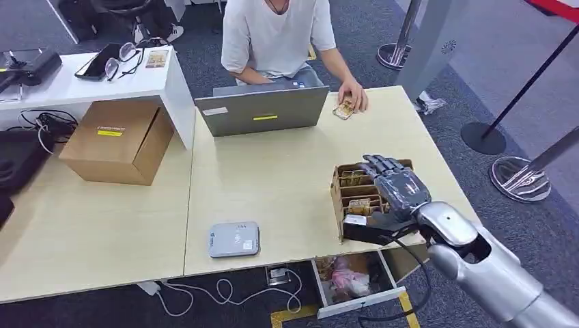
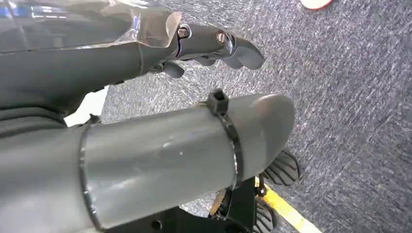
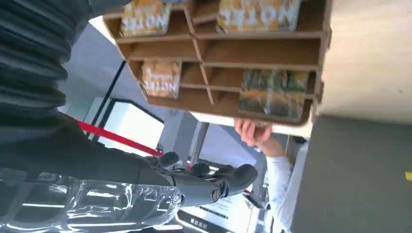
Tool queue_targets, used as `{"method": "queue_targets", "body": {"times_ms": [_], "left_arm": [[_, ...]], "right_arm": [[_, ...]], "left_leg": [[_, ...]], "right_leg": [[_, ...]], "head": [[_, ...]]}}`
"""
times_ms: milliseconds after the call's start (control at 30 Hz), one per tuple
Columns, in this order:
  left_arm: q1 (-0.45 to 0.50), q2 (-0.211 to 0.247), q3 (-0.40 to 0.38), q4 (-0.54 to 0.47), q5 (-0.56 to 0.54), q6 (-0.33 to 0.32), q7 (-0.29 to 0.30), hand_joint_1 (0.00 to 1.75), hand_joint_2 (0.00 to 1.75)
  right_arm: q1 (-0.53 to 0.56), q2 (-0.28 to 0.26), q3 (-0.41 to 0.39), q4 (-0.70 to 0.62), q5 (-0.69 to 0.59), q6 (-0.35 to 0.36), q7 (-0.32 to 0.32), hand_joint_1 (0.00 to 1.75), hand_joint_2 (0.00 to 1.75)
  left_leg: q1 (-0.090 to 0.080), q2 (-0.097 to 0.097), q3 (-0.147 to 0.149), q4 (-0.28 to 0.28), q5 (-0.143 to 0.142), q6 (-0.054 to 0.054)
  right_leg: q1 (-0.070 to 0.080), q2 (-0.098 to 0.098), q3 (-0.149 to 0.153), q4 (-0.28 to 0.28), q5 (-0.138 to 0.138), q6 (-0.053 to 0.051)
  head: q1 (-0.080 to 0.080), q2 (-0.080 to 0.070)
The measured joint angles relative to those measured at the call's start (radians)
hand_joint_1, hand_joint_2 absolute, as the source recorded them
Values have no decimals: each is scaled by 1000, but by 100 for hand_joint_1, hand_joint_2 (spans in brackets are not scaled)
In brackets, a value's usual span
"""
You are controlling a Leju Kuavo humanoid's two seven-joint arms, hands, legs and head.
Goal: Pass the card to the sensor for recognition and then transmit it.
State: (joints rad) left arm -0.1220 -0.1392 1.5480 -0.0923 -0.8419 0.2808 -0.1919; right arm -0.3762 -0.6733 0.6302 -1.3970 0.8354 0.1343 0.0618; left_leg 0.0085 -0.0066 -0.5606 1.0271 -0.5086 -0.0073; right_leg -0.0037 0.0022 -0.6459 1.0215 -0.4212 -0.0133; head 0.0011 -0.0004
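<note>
My right robot hand [image 1: 396, 186] hovers over the card rack [image 1: 339, 198], fingers spread, holding nothing. No card [image 1: 359, 204] is picked yet; the sensor [image 1: 233, 239] waits untouched on the worktop [image 1: 273, 178].

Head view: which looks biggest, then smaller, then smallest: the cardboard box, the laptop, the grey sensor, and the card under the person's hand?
1. Cardboard box and laptop: too alike to rank; the laptop sits a little farther off.
2. Sensor: clearly smaller, though nearest the camera.
3. Card: smallest, partly under the person's hand.
</note>
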Motion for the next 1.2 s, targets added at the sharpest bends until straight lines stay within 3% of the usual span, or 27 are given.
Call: {"method": "queue_targets", "body": {"times_ms": [533,1200], "left_arm": [[2,2,0,0,-8,4,13,0,0],[0,0,0,0,-5,6,14,0,0]], "right_arm": [[48,-5,-12,0,11,10,-5,0,175],[-68,18,66,87,1,24,-38,0,175]], "left_leg": [[0,1,0,0,-1,1],[0,0,0,0,-1,1]], "right_leg": [[0,1,0,0,0,0],[0,0,0,0,0,0]], "head": [[0,0],[0,0]]}}
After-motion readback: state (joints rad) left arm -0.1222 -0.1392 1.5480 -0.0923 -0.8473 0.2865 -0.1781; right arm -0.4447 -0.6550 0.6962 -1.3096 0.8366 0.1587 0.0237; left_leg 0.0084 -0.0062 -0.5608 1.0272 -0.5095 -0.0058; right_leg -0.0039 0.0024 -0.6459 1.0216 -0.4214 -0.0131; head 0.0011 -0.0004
